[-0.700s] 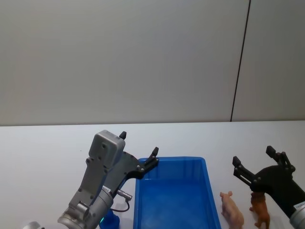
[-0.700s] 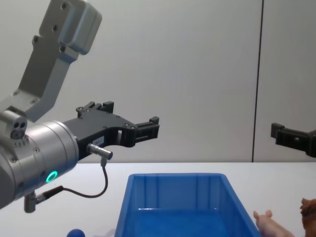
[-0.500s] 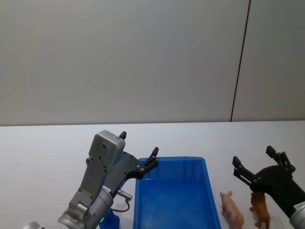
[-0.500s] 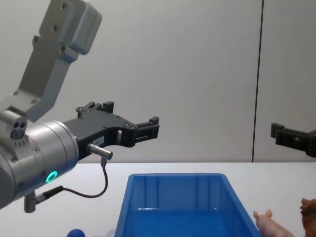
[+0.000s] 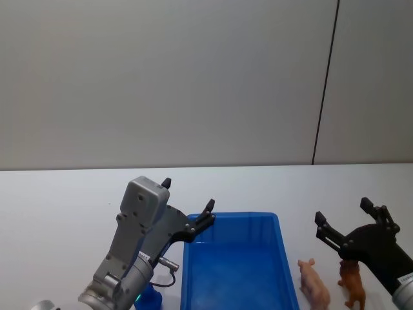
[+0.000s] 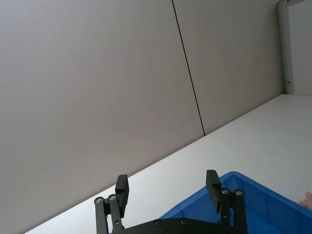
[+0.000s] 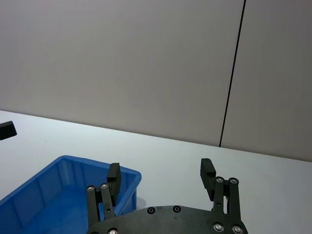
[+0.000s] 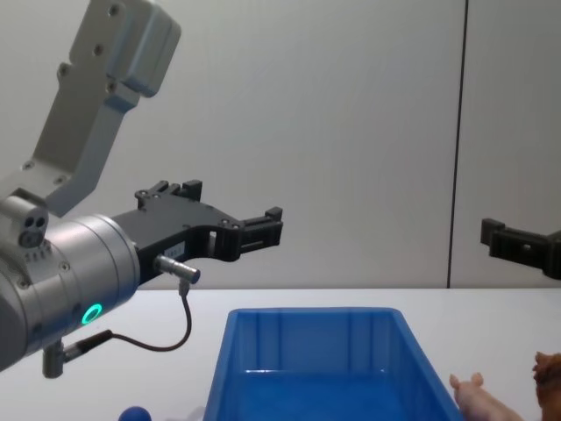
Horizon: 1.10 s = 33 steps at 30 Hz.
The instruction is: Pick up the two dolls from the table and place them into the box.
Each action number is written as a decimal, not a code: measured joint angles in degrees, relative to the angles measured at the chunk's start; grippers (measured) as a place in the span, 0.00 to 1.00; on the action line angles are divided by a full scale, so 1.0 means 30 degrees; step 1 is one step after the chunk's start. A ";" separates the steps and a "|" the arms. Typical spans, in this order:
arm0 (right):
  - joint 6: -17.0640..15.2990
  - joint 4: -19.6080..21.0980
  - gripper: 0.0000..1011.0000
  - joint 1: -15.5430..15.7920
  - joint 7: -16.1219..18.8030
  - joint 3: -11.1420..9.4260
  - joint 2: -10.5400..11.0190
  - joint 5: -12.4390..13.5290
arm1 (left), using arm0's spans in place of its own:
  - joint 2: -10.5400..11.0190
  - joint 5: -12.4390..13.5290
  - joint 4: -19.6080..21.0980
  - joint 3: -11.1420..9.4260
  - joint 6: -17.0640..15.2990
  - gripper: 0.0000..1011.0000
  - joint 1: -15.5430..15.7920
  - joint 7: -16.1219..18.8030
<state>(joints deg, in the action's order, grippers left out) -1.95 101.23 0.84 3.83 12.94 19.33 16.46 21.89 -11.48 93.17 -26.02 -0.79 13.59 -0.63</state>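
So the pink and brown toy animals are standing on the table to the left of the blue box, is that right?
Not quite. The pink doll and the brown doll do stand on the table, but to the right of the blue box, not the left. The head view shows them there, close to the open right gripper.

Brown doll (image 8: 550,377) cut by chest view's right edge, pink doll (image 8: 482,402) by bottom edge

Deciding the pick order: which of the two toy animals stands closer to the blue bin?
The pale pink toy animal: it stands beside the right wall of the bright blue plastic bin, while the dark brown toy animal stands farther right.
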 joint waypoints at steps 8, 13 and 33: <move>0.0000 0.0001 0.99 0.0000 -0.0001 0.0000 0.0000 0.0000 | 0.0000 0.0000 0.0000 0.0000 0.0000 0.99 0.0000 0.0001; 0.0000 0.0000 0.99 0.0000 0.0000 0.0000 0.0000 0.0000 | 0.0000 0.0001 0.0000 0.0000 0.0000 0.99 0.0000 0.0001; -0.0629 0.0000 0.99 0.0112 -0.0320 -0.0167 0.0115 0.0011 | 0.0000 0.0000 0.0000 0.0000 0.0000 0.99 0.0000 0.0000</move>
<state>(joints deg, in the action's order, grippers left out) -3.84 101.23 1.18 2.87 12.44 19.68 16.50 21.89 -11.48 93.17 -26.02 -0.79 13.59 -0.63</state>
